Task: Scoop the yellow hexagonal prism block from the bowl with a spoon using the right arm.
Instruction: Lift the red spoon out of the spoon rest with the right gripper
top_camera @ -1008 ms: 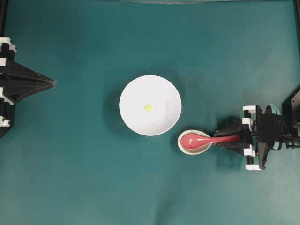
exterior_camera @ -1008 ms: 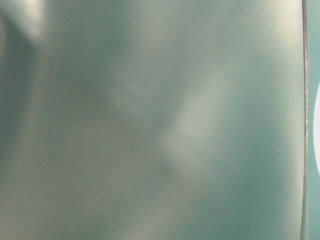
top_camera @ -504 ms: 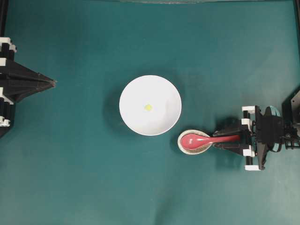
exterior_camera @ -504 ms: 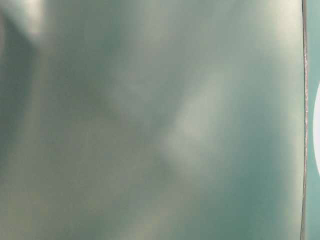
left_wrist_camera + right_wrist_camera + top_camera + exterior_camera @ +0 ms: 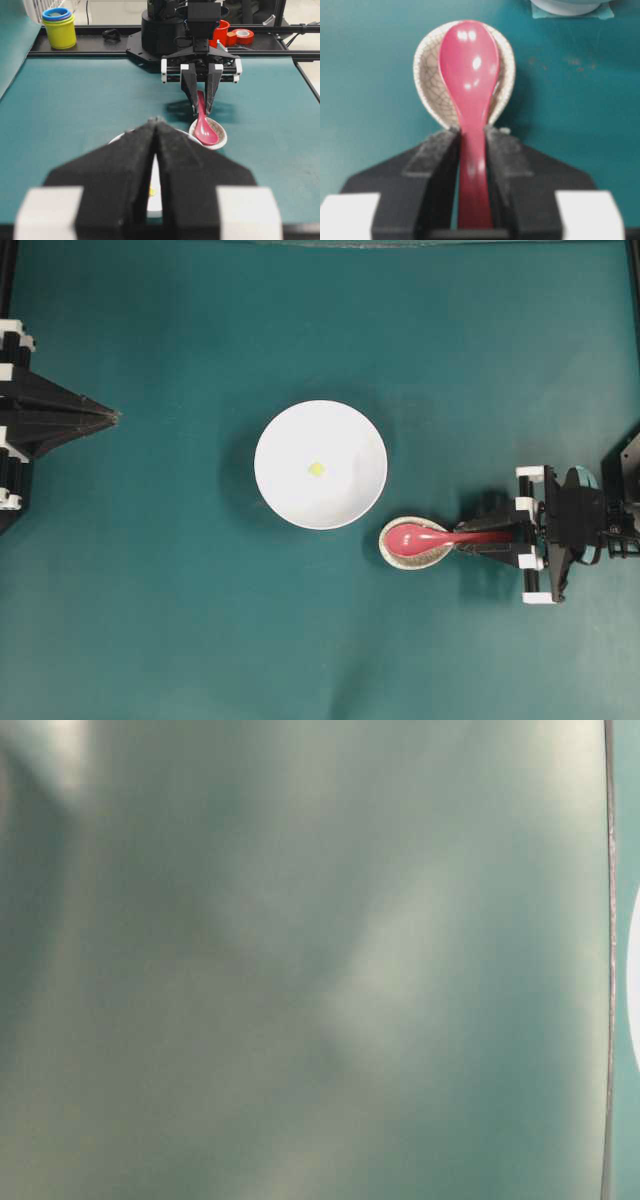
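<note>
Overhead view: speckled egg-shaped spoon rest (image 5: 413,543) cradles the glossy pinkish-red spoon (image 5: 440,537), right of the round white bowl (image 5: 350,504) holding the tiny yellow block (image 5: 316,469). Right gripper (image 5: 472,145) jaws clamp the spoon's handle; left gripper (image 5: 156,121) jaws together.

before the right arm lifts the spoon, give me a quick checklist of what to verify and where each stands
1. Right pincer straddles the spoon handle: ok, a finger sits close on each side in the right wrist view.
2. Grip firm enough to lift: cannot tell, contact is not clear.
3. Spoon scoop seated in the speckled spoon rest: ok.
4. Yellow block in the bowl: ok, near its middle.
5. Path from rest to bowl: ok, bowl sits just beside the rest, nothing between.
6. Left pincer out of the way: ok, shut and far left of the bowl.
</note>
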